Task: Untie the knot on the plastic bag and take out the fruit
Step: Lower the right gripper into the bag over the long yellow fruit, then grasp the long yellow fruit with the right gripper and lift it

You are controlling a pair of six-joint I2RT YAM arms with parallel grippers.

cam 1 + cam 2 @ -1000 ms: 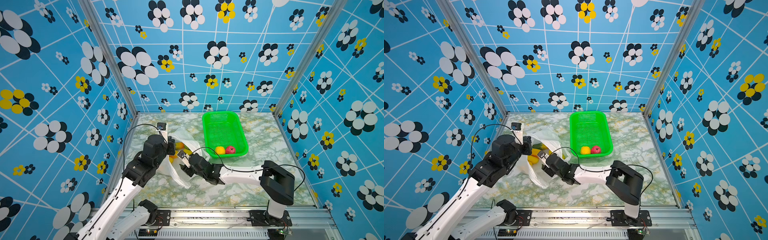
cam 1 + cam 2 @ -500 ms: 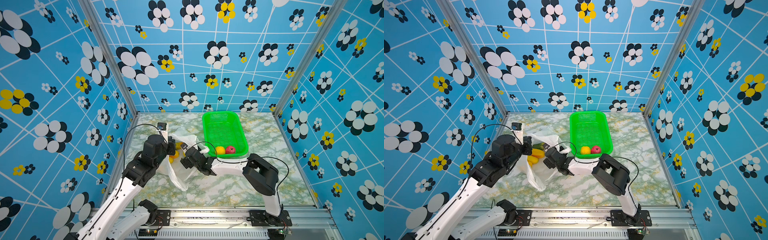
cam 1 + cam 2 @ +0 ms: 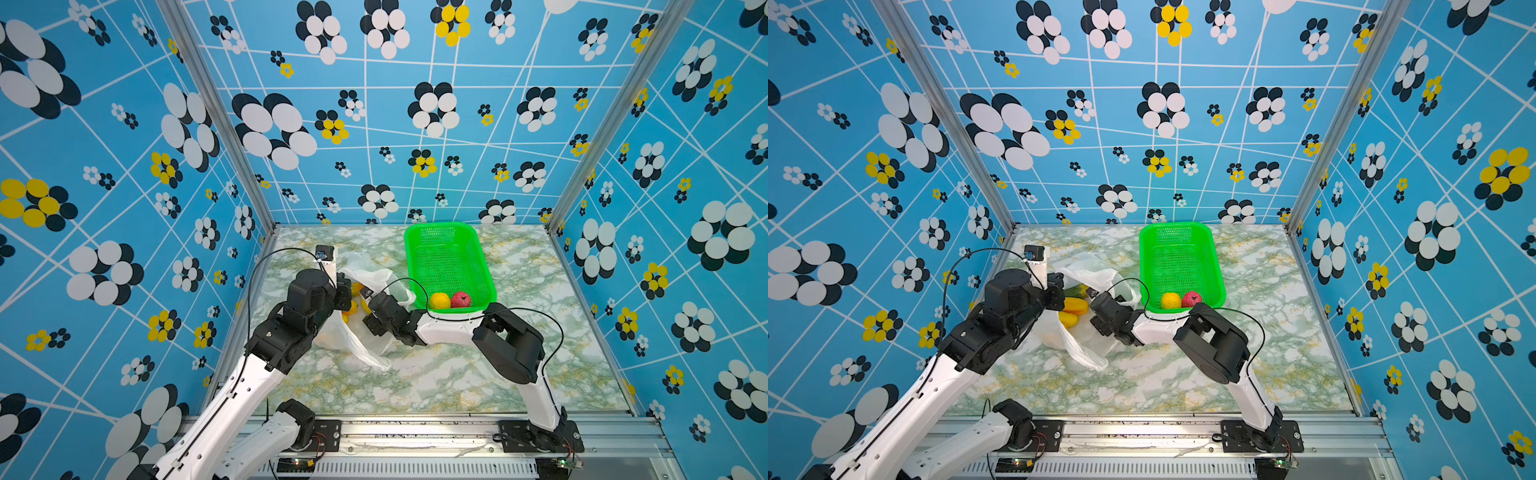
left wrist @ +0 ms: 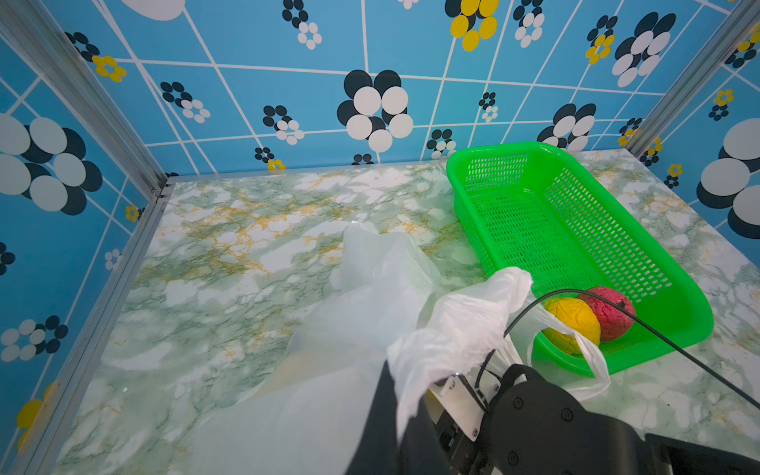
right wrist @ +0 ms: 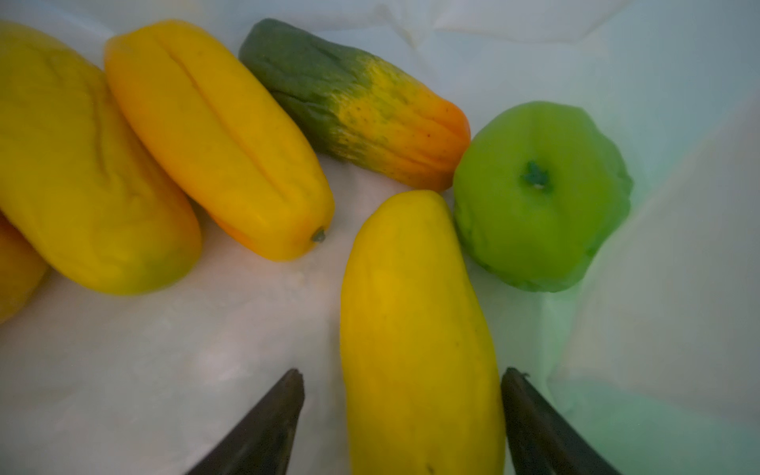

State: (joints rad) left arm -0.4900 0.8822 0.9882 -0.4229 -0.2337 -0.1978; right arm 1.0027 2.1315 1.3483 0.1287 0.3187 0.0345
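Your left gripper [image 3: 347,291]: closed on the rim film of the plastic bag [image 3: 368,274], which lies open on the table [image 3: 457,374] just beside the green basket [image 3: 440,227]. Your right gripper [image 5: 403,374]: inside the bag, jaws apart, straddling 1 long yellow fruit [image 5: 415,329] without clear contact. You also have in the bag 3 more yellow fruits [image 5: 214,140], 1 green-to-orange fruit [image 5: 353,103] and 1 round green fruit [image 5: 543,197]; in the basket, 1 yellow-orange fruit [image 3: 439,301] and 1 red fruit [image 3: 460,299].
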